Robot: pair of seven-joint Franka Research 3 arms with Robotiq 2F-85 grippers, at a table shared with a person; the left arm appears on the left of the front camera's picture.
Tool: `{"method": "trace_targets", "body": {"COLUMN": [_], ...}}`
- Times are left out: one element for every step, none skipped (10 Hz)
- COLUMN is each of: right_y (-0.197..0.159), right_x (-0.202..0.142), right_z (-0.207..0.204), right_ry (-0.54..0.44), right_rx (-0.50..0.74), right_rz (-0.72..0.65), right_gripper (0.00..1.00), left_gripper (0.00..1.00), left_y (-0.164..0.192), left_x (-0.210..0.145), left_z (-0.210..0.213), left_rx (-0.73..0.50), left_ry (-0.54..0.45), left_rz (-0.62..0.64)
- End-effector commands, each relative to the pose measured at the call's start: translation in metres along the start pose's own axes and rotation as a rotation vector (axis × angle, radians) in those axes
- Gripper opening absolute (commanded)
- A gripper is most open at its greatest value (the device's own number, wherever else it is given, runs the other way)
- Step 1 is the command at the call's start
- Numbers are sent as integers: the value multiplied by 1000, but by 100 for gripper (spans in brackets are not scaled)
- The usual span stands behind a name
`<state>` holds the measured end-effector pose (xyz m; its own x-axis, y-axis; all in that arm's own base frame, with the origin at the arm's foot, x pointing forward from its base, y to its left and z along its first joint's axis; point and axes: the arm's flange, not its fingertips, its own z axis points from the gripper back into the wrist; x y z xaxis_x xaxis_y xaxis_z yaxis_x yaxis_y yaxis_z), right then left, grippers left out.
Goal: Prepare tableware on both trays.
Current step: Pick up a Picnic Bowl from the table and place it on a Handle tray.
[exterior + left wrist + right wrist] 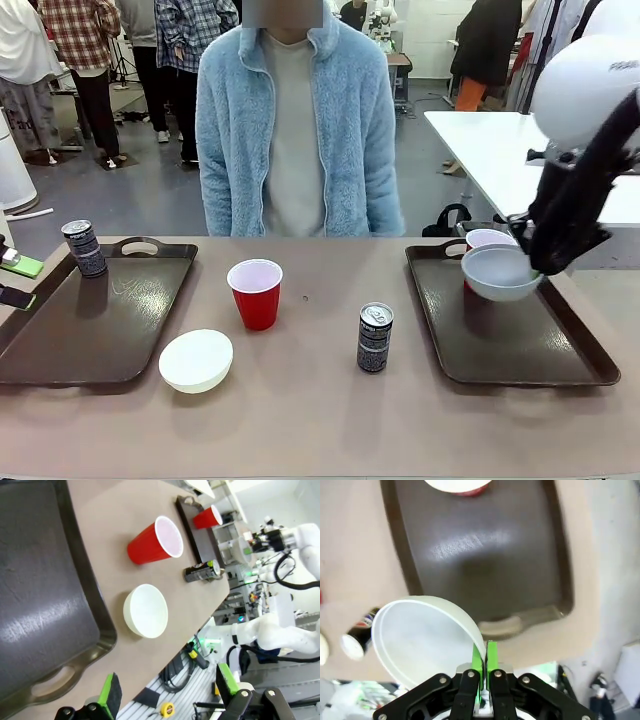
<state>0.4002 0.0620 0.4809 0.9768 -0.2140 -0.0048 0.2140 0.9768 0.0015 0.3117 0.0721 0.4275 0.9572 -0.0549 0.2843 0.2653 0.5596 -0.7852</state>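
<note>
A: Front view?
B: Right jaws pinch the grey bowl (497, 272), centre right, over the right tray (512, 346).
A: Left wrist view?
B: Left jaws gape, empty; white bowl (146, 611) mid-frame on the counter (115, 510).
A: Right wrist view?
B: Rim clamped: light, stiff, probably slippery.

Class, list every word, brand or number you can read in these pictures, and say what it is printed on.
None reads clearly.
Left can on the left tray: print too small.
Middle can on the table: print too small and blurred.
</note>
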Motion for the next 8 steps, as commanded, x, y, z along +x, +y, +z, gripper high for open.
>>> {"method": "trace_targets", "body": {"right_y": [13, 14, 12, 10, 9, 9, 8, 7], "right_x": [20, 23, 25, 31, 38, 42, 47, 53], "right_z": [-37, -50, -56, -63, -73, -80, -86, -94], "right_ry": [-1, 16, 1, -30, -11, 12, 31, 52], "right_rx": [66, 60, 57, 43, 43, 45, 52, 50], "right_rz": [-20, -19, -24, -60, -68, -68, -71, -76], "right_gripper": [0, 0, 0, 0, 0, 0, 0, 0], "left_gripper": [100, 100, 100, 100, 100, 100, 100, 100], "left_y": [1, 1, 1, 1, 1, 1, 1, 1], "left_x": [0, 0, 0, 0, 0, 0, 0, 0], "left_z": [1, 1, 1, 1, 1, 1, 1, 1], "left_rx": [-15, -15, -15, -15, -15, -15, -15, -15], "left_ry": [-9, -9, -9, -9, -9, -9, -9, -9], "left_rz": [-4, -4, -4, -4, -4, -4, -4, -4]}}
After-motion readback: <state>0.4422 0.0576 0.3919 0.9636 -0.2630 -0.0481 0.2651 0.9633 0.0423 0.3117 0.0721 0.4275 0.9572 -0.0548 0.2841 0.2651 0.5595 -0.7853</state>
